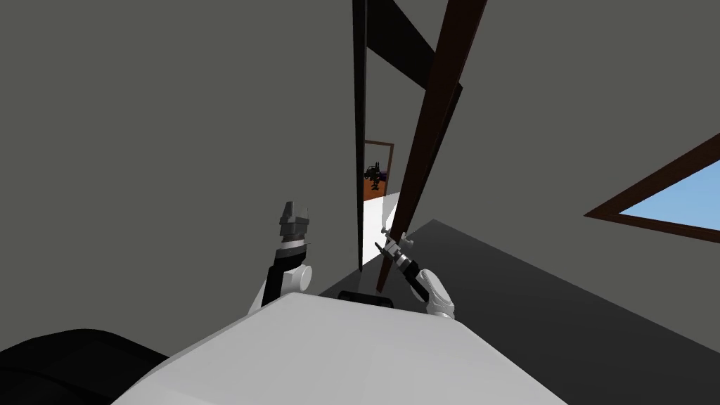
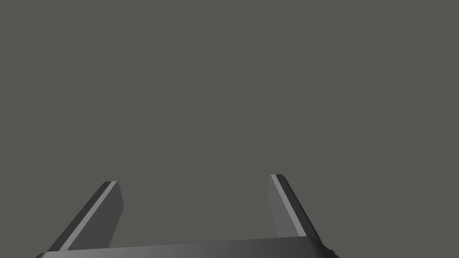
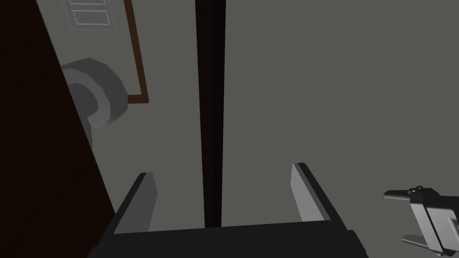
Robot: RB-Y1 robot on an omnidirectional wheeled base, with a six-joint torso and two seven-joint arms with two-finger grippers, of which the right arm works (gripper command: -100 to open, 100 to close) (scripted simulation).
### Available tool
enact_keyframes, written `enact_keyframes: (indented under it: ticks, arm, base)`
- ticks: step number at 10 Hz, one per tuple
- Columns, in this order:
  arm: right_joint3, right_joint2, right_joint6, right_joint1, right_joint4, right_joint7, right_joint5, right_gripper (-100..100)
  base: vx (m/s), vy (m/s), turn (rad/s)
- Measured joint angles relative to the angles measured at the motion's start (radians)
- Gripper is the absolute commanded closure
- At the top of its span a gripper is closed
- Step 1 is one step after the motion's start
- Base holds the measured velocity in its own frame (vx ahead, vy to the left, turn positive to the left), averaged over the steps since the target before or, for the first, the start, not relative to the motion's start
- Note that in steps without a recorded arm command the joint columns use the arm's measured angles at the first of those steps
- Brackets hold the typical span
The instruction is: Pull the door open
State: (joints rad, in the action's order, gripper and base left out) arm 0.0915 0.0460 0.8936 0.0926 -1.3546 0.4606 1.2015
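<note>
Right gripper (image 1: 388,240) beside the door (image 1: 439,105) (dark brown, ajar).

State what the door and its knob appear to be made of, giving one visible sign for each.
The door looks like dark brown wood or stained board, matte; its flat colour shows no grain, so that is uncertain. The knob is plain dull grey and faceted, possibly metal, with no shine to confirm.
</note>
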Motion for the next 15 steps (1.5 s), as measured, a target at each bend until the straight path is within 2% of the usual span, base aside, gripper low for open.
enact_keyframes:
  ticks: [1,3,7,9,12,15]
  arm:
    - [0.003,-0.004,0.000,-0.007,0.013,0.015,-0.004,-100]
    - [0.015,0.006,0.000,-0.034,0.044,0.022,-0.015,-100]
    - [0.034,0.012,-0.002,-0.072,0.094,0.043,-0.034,-100]
    - [0.041,0.008,0.002,-0.085,0.123,0.064,-0.042,-100]
    - [0.066,0.007,0.009,-0.143,0.207,0.105,-0.068,-100]
    - [0.074,0.004,0.003,-0.166,0.241,0.118,-0.076,-100]
  base:
    - [-0.059,-0.060,0.076]
    - [-0.039,-0.041,0.034]
    - [-0.049,-0.058,0.044]
    - [-0.036,-0.042,0.055]
    - [-0.062,-0.084,0.072]
    - [-0.030,-0.043,0.021]
